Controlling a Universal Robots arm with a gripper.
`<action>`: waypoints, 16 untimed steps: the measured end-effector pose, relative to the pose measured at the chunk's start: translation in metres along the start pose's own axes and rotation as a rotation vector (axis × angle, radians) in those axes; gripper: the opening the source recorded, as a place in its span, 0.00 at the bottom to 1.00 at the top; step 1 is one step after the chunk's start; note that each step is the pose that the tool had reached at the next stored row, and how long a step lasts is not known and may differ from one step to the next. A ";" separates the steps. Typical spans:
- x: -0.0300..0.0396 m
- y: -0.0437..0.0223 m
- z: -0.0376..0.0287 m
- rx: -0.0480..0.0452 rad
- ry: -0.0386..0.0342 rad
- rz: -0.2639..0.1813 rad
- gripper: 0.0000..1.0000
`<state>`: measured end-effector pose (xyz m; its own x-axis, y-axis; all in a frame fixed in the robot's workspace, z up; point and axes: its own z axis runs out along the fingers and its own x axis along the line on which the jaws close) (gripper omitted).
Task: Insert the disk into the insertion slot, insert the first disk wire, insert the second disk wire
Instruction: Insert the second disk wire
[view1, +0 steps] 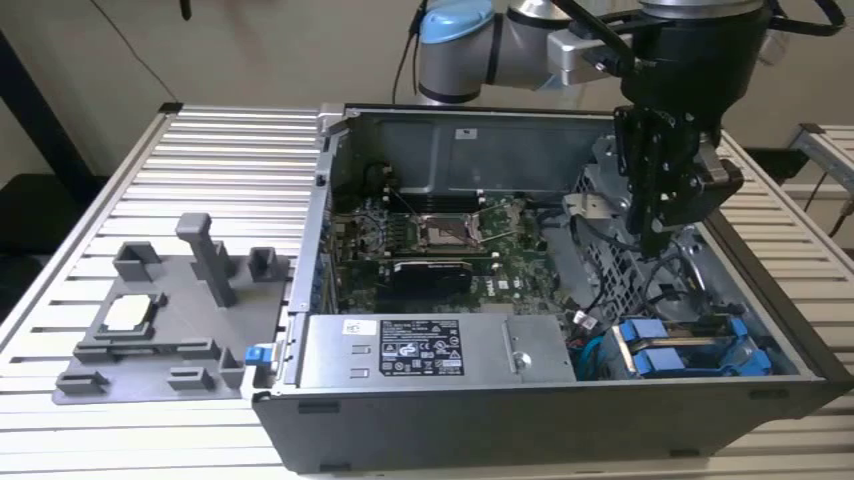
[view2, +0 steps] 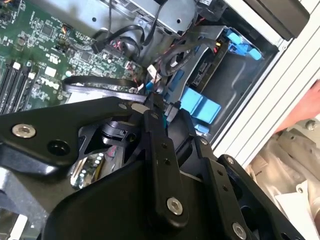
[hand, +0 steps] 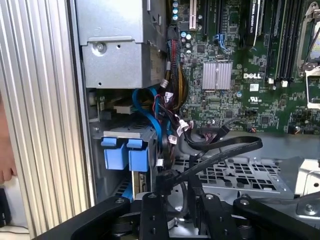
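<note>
The disk (view1: 663, 360) sits in the drive bay in the corner of the open computer case (view1: 534, 420), at the exterior view's right, just beside the power supply (view1: 427, 350). Its bright blue carrier front faces into the case, with two blue tabs side by side; both wrist views show them (hand: 127, 154) (view2: 200, 106). The metal body is hidden behind the frame, so how deep it is seated cannot be told.

The gripper (view1: 657, 245) hangs inside the case near the disk, above the perforated drive cage (hand: 240, 175). In the first wrist view its fingers (hand: 152, 210) stand close together, and the plug end of a black wire (hand: 225, 150) lies between their tips. It is not pinched there yet; the fingers are still part open. From the plug the wire arcs away over the cage toward the green motherboard (hand: 240, 90). Loose coloured cables (hand: 170, 120) lie bundled between the disk and the board.

The case rests on a slatted metal table (view1: 200, 150). A grey fixture (view1: 160, 330) lies on the table at the exterior view's left, well apart from the gripper.
</note>
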<state>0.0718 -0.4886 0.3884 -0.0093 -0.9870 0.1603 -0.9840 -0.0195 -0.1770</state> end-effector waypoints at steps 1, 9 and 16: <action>0.0000 0.0005 -0.0001 0.0002 0.0012 -0.001 0.33; 0.0001 0.0043 0.0003 0.0128 0.0059 -0.012 0.33; -0.0001 0.0063 0.0020 0.0249 0.0082 -0.022 0.33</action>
<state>0.0660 -0.4889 0.3853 0.0106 -0.9850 0.1723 -0.9793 -0.0450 -0.1975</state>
